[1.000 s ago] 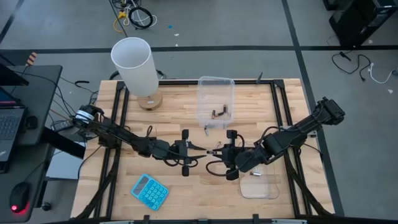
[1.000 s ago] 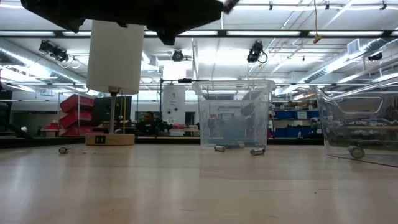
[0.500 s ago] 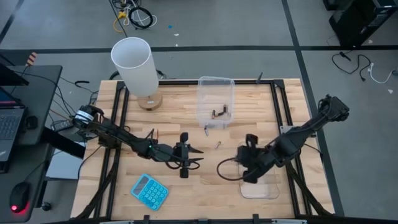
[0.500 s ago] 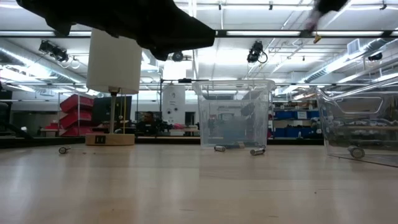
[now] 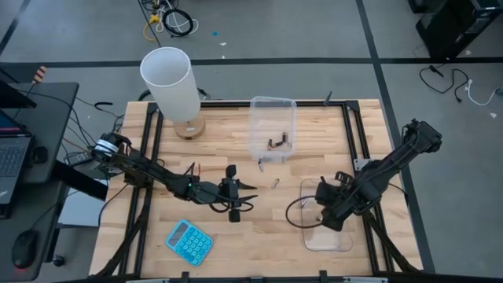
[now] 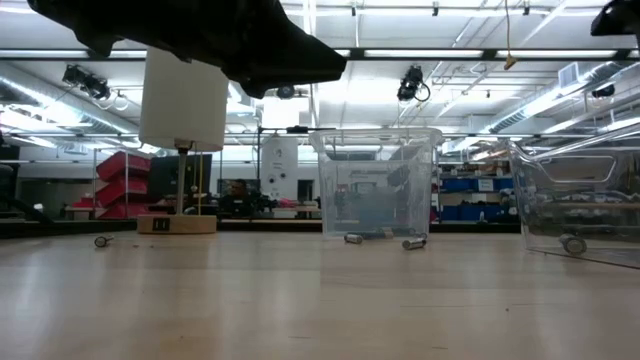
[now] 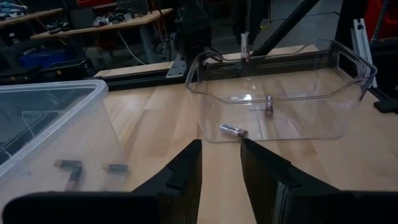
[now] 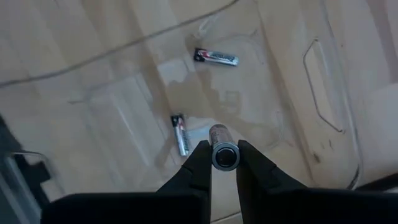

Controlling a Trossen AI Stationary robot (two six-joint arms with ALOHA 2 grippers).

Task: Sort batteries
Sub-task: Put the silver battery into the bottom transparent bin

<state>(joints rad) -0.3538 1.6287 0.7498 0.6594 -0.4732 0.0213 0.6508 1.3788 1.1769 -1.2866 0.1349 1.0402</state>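
My right gripper (image 5: 322, 206) hangs over the near right clear tub (image 5: 346, 244) and is shut on one battery (image 8: 224, 155). Two batteries (image 8: 216, 57) (image 8: 180, 134) lie on that tub's floor. My left gripper (image 5: 245, 195) is open, above the middle of the table. A loose battery (image 5: 276, 183) (image 7: 233, 130) lies on the wood just beyond its fingers. The far clear tub (image 5: 273, 106) holds dark batteries (image 5: 277, 143). The low view shows more batteries lying on the table (image 6: 101, 241) (image 6: 413, 243). My right gripper pinches the battery between its two fingers (image 8: 198, 163), coming from above and pointing down. The battery lies along the fingers, with its round end (image 8: 224, 154) facing the wrist camera. It is lifted clear above the tub floor, about upright.
A white lamp (image 5: 169, 82) stands at the table's far left. A blue calculator (image 5: 189, 240) lies near the near edge, left of centre. A laptop and a mouse sit off the table's left side. Bare wood lies between the two tubs.
My right gripper has drawn away from the left gripper at the table's middle. It has moved toward the right and near edges, carrying the battery, until it hangs over the near right tub. My left gripper has sunk slightly.
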